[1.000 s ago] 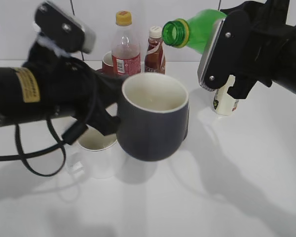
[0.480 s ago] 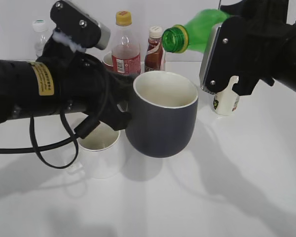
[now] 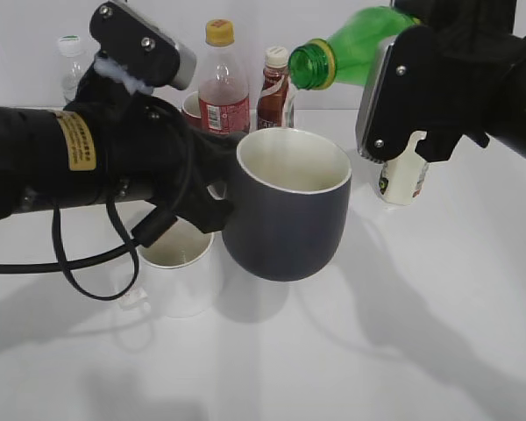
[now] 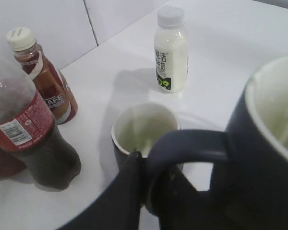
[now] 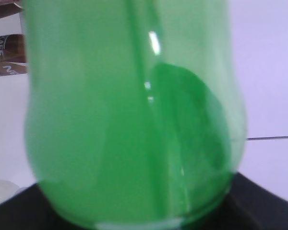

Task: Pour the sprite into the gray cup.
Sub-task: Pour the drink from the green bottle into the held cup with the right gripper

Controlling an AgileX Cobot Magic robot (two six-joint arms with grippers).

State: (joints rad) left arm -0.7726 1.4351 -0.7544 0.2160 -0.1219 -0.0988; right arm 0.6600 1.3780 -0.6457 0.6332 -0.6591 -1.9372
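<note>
The gray cup (image 3: 287, 219) is held in the air at the middle of the exterior view, cream-white inside. My left gripper (image 4: 151, 165) is shut on its dark handle (image 4: 187, 143); the cup's wall fills the right of the left wrist view (image 4: 259, 158). The sprite (image 3: 346, 54), a green capless bottle, is tilted with its mouth pointing left, above the cup's opening. My right gripper is shut on it; its fingers are hidden behind the bottle, which fills the right wrist view (image 5: 134, 115).
A white mug (image 3: 177, 267) stands under the left arm. A black mug (image 4: 144, 132) sits below the cup's handle. A cola bottle with yellow cap (image 3: 222, 83), a brown coffee bottle (image 3: 274, 88) and a small white milk bottle (image 3: 401, 180) stand behind.
The cup moved right and a bit up, then settled slightly lower. The sprite stayed tilted, its mouth shifting slightly up and right.
</note>
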